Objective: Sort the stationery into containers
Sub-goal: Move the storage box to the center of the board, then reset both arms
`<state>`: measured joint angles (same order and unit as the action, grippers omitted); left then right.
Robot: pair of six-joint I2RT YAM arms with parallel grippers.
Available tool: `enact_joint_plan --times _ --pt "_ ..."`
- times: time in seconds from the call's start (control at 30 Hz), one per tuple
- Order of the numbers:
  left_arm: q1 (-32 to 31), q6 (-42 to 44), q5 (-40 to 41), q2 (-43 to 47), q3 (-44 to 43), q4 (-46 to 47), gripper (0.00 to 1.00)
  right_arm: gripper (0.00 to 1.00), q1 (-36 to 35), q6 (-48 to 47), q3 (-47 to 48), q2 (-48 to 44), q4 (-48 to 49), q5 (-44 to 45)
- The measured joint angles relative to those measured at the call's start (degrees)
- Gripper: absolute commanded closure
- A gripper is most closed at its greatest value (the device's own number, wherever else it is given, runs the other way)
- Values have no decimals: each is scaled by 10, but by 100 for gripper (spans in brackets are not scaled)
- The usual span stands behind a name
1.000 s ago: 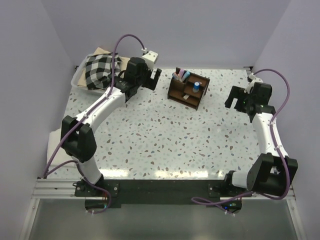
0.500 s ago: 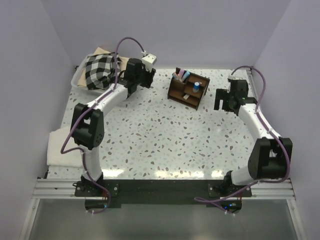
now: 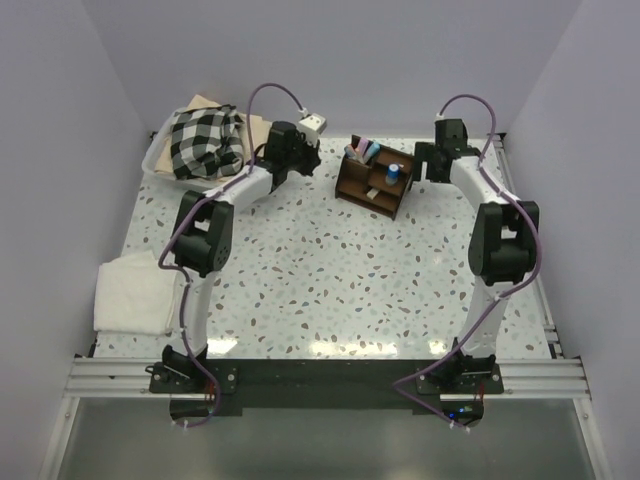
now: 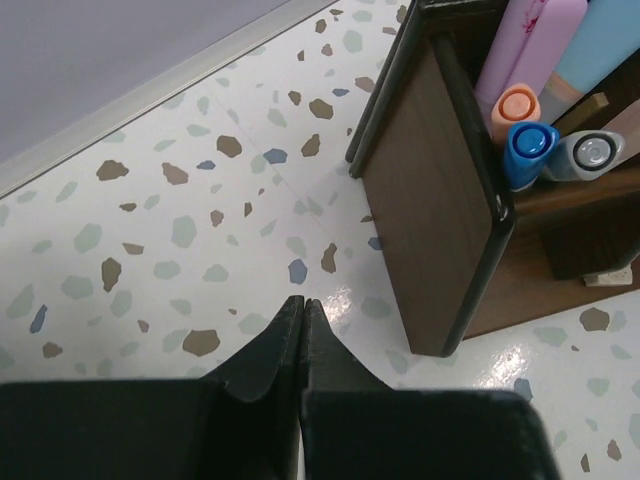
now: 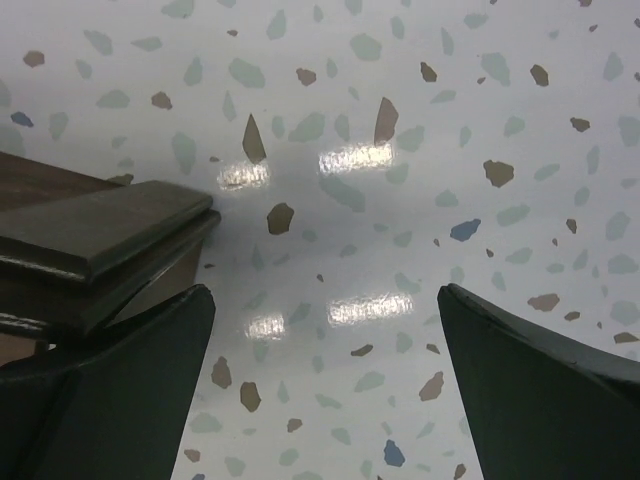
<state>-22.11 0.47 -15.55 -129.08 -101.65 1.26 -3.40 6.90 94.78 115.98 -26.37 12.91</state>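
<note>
The dark brown wooden organizer (image 3: 377, 178) stands at the back middle of the table, and its containers hold the stationery. In the left wrist view its side wall (image 4: 430, 200) is close on the right. Behind that wall stand a pink marker (image 4: 530, 40), a light blue one (image 4: 610, 40), and orange (image 4: 517, 105), blue (image 4: 530, 150) and grey (image 4: 597, 152) pen ends. My left gripper (image 4: 303, 302) (image 3: 312, 160) is shut on nothing, just left of the organizer. My right gripper (image 5: 325, 292) is open and empty at the organizer's right corner (image 5: 110, 235), above bare table (image 3: 420, 170).
A white tub (image 3: 158, 160) of checked cloth sits at the back left, behind my left arm. A folded white cloth (image 3: 135, 292) lies at the left edge. The back wall runs close behind the organizer.
My left gripper has closed from wide open to shut, edging right toward the organizer. My right arm has swung left and back to the organizer's right side, still open.
</note>
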Motion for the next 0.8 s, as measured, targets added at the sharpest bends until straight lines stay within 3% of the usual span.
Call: enact_joint_plan --times 0.4,0.7,0.73,0.8 --pt "-13 -24 -47 -34 -17 23 100 1 0 -3 129 94 11 17" --pt "-19 -33 0 3 36 8 100 1 -4 -1 139 107 10 42" --pt "-16 -35 14 23 62 4 97 1 -5 -1 132 99 10 44" --pt "-8 -39 41 68 110 -6 74 1 -5 0 103 71 1 45"
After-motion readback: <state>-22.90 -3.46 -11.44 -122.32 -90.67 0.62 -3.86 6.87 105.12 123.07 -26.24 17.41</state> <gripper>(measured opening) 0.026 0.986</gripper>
